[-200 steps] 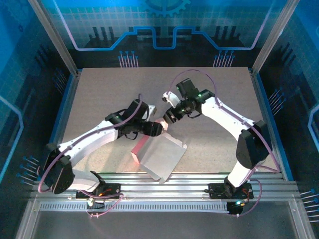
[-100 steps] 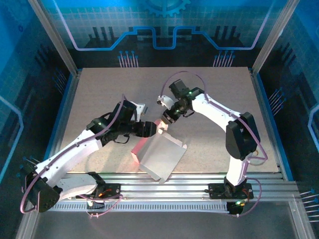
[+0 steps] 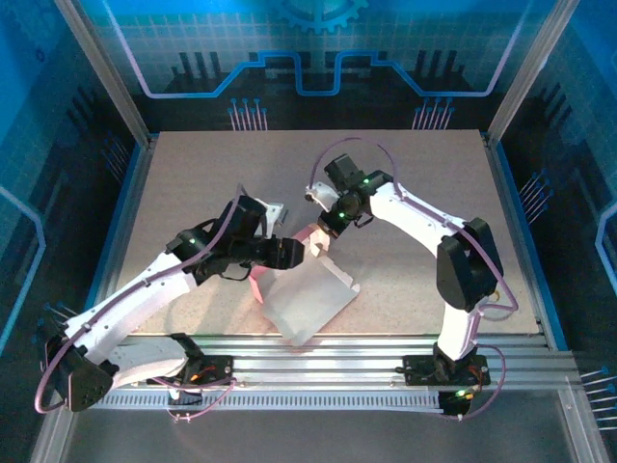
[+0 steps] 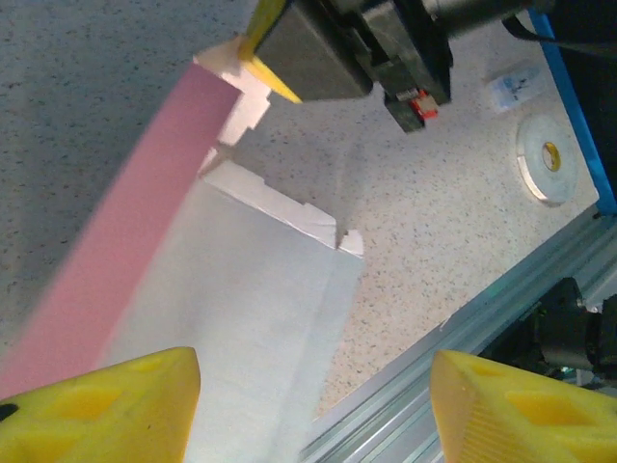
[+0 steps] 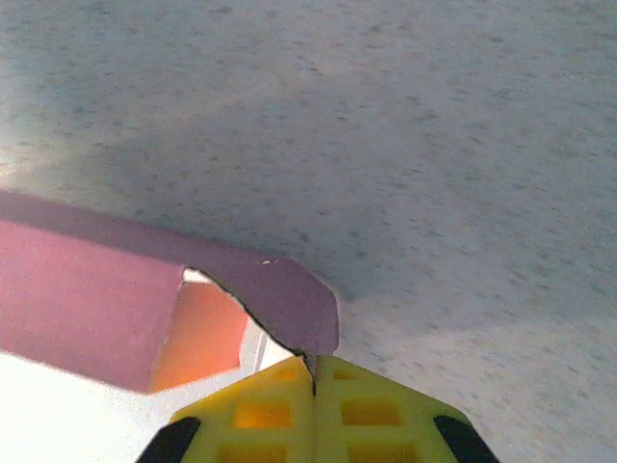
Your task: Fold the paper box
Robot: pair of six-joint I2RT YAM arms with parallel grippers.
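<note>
Now the left gripper (image 3: 292,253) has drawn back a little toward 8 o'clock compared with a second ago. Its jaws stand wide and hold nothing. In its wrist view the yellow fingers (image 4: 106,405) are far apart above the pale inner sheet.

The box (image 3: 310,301) lies on the table (image 3: 193,174), somewhat toward 6 o'clock from the centre. Its pale panel is flat, and a pink wall (image 4: 125,251) is raised along its 9 o'clock edge. The box has turned slightly, and its near corner is now less close to the rail than before.

At 12 o'clock of the box, the right gripper (image 3: 322,229) has changed the most. Its jaws were half open a second ago and are now pressed together on the edge of the pink end flap (image 5: 289,299). Its wrist view shows this pinch clearly.

I judge that the flap is now caught and can be bent inward. The left gripper is free to steady the wall. The card is thin, so a hard pull could drag the whole box.
</note>
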